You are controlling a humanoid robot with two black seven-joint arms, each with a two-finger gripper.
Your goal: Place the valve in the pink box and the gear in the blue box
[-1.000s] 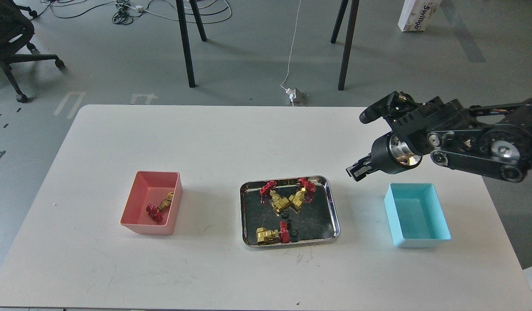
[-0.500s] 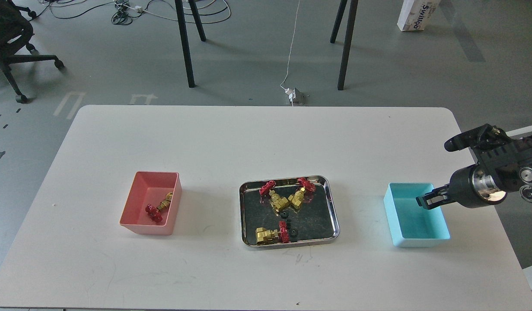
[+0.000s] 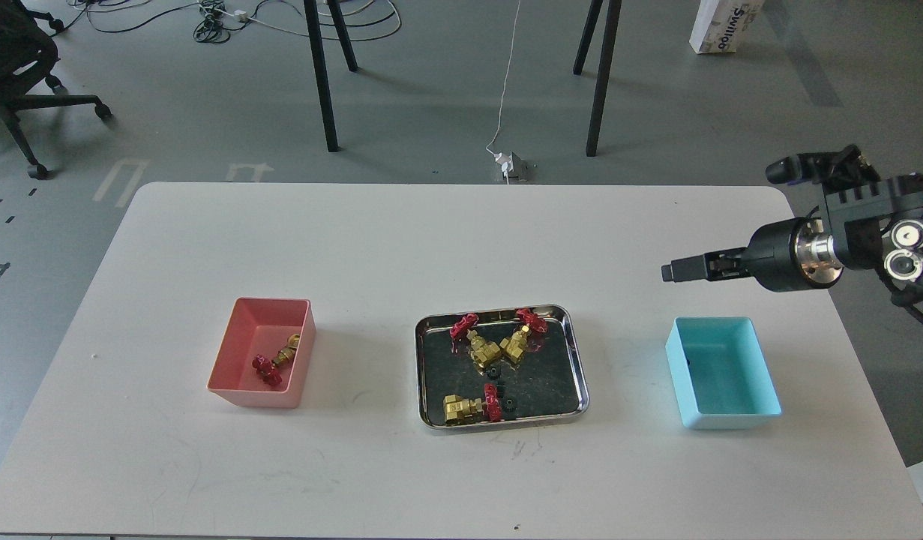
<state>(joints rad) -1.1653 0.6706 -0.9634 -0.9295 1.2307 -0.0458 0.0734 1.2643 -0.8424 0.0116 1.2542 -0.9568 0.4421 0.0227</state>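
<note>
The pink box (image 3: pixel 236 352) stands at the left with one valve (image 3: pixel 272 364) lying in it. The steel tray (image 3: pixel 577 360) in the middle holds three more valves (image 3: pixel 482 347), (image 3: pixel 522 339), (image 3: pixel 470 407) and a few tiny black gears (image 3: pixel 493 373), (image 3: pixel 510 406). The blue box (image 3: pixel 761 375) stands at the right, with a tiny dark speck (image 3: pixel 687 361) by its left wall that is too small to identify. My right gripper (image 3: pixel 675 271) points left, raised above the table just beyond the blue box's far edge. Its fingers look like one dark bar. My left gripper is out of view.
The white table (image 3: pixel 401 247) has rounded corners, and its right edge lies close to the blue box. Black table legs, cables and an office chair (image 3: pixel 19 67) stand on the floor beyond the far edge.
My right arm swung right from beside the tray, dipped its gripper over the blue box, then rose and now points left above the box's far edge.
</note>
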